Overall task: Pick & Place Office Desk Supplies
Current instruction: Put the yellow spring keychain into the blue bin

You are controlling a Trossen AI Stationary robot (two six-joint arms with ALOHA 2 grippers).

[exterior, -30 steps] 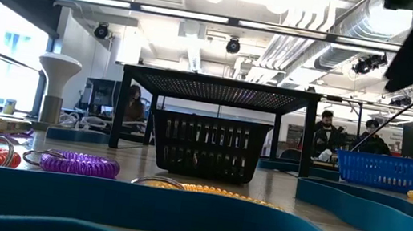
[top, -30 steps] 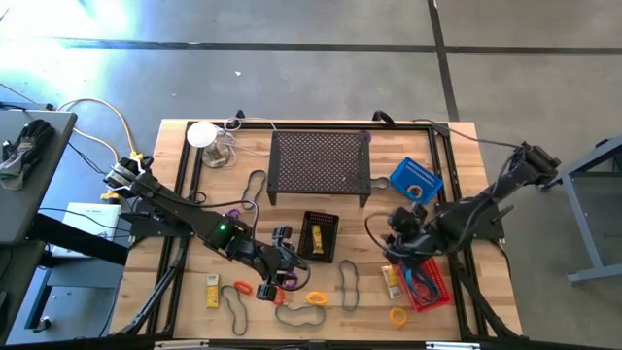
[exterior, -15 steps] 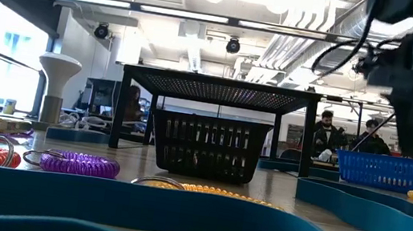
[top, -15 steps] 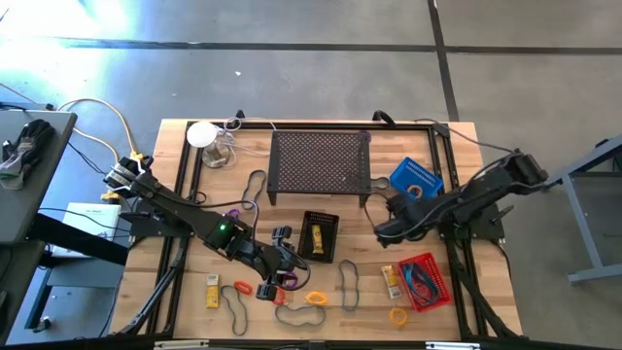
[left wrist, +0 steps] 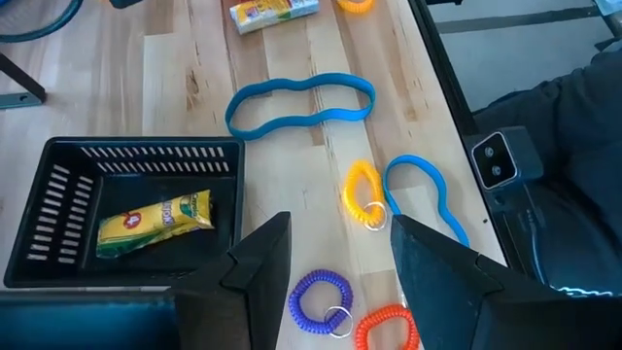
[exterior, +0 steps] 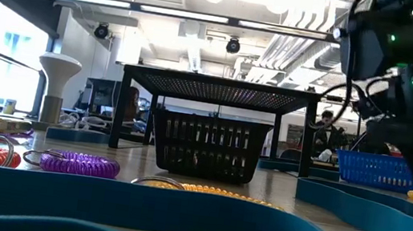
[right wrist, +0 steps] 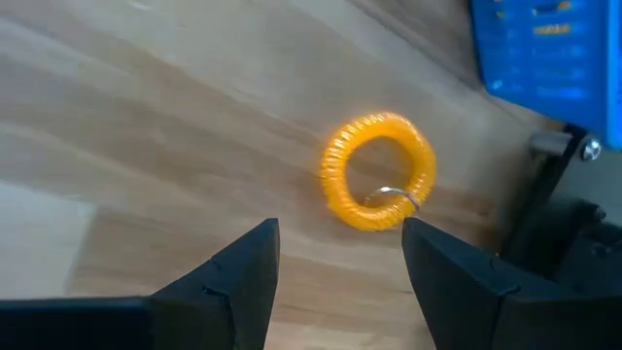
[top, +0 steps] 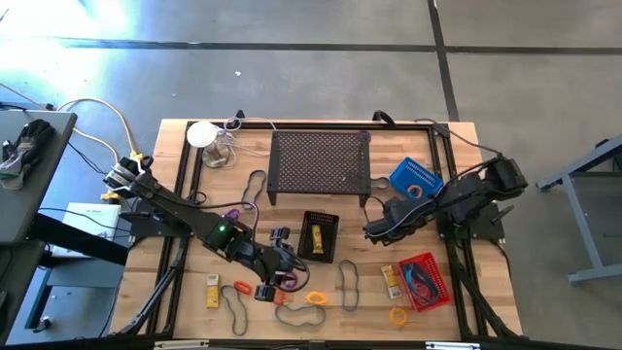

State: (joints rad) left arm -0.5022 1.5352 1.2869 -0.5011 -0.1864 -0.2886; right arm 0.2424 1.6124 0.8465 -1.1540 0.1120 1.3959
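Swinging my right gripper (top: pixel 372 231) away from the red basket (top: pixel 422 280) down toward a yellow ring, jaws open and empty, I'm free for another pick, while the left gripper (top: pixel 282 270) hovers open over the purple ring (left wrist: pixel 322 300).

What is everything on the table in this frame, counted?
Perforated stand: one, black, far middle.
Mesh baskets: three; black centre, blue far right, red near right.
Yellow packets: three; in black basket, beside red basket, near left.
Coil rings: at least five; orange, purple, yellow; mostly near edge.
Rubber-band loops: five loose, blue, scattered.
White mushroom-shaped object: one, far left corner.
Left claw: open, empty, above near-edge rings.
Right claw: open, empty, right of black basket.
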